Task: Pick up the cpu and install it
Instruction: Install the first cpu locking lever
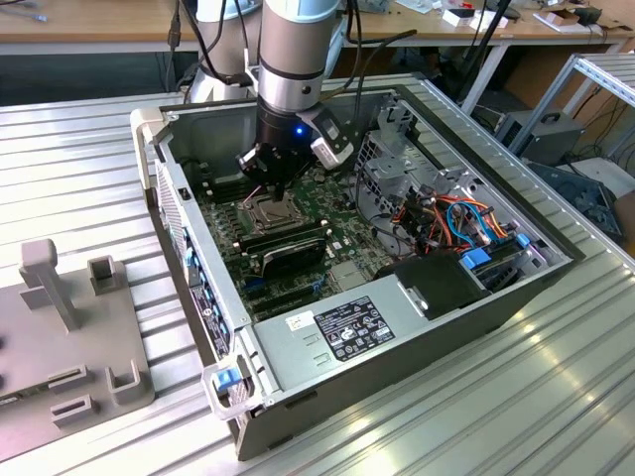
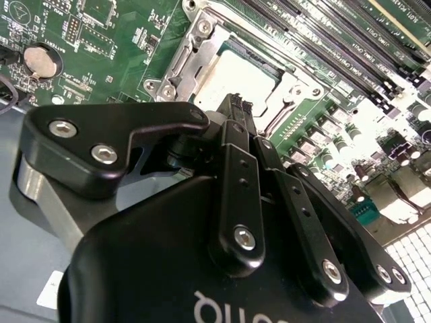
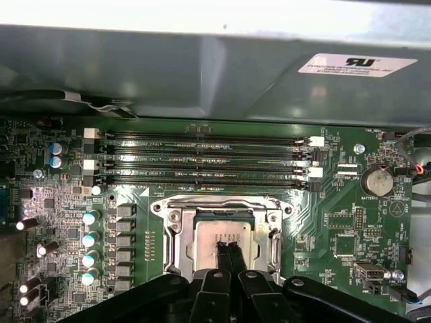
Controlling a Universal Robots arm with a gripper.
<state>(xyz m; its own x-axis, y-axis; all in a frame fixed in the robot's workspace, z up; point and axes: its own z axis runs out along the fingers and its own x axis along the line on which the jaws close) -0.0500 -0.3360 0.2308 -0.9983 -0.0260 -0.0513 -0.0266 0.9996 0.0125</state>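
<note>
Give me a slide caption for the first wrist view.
Shut gripper over the cpu lying within the socket frame.

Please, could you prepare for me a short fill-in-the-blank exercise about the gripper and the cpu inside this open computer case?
1. The cpu lies in the socket frame on the ___ motherboard.
2. The gripper is directly over the ___.
3. Its jaws are ___ (open or shut).
Missing words: green; cpu; shut.
</note>
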